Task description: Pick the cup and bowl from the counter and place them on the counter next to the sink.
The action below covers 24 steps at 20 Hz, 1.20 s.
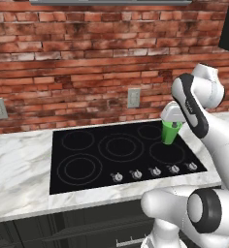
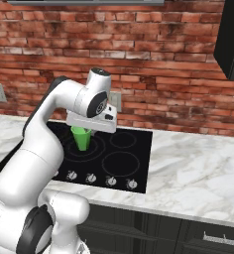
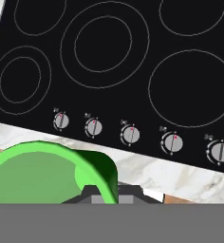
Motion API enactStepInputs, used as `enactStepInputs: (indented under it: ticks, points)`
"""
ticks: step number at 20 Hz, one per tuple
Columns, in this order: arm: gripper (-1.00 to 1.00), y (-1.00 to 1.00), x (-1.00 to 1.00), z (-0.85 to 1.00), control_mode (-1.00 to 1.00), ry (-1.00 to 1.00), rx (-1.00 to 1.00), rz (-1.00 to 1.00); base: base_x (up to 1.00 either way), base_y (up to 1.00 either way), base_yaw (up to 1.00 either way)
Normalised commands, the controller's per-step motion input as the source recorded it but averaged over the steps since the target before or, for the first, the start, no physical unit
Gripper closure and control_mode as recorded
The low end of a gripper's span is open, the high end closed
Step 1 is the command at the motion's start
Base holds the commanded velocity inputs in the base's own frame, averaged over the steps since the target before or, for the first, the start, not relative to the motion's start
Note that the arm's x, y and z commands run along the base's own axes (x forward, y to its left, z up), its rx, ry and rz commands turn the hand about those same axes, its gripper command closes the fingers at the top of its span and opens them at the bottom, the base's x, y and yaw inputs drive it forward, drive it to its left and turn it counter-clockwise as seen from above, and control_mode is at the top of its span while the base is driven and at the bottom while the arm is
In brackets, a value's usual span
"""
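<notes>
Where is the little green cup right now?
The cup hangs in the gripper, up in the air in front of the black cooktop, in front of the brick wall.

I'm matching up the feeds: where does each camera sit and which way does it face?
Left base view: behind-left, facing the black glass cooktop; white arm at right, small green tumbler in its claw.
Right base view: behind-right, same cooktop and tumbler; arm at left.
Hand view: on the hand, looking down at the cooktop's knobs; tumbler rim below.

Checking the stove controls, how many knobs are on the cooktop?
5, in one row along the cooktop's front edge: knobs at. None seem hidden.
</notes>
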Motion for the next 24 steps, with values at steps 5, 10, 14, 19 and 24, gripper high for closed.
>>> enactStepInputs:
  ticks: [5,10,14,19,24]
  points:
    - [1.0,0.0,0.0,0.0,1.0,0.0,0.0,0.0,-0.71,0.01,0.0]
    - [1.0,0.0,0.0,0.0,1.0,0.0,0.0,0.0,-0.73,0.05,0.03]
    - [1.0,0.0,0.0,0.0,1.0,0.0,0.0,0.0,0.06,0.0,0.64]
    - [1.0,0.0,0.0,0.0,1.0,0.0,0.0,0.0,0.01,0.0,1.0]
    - [1.0,0.0,0.0,0.0,1.0,0.0,0.0,0.0,0.0,0.0,1.0]
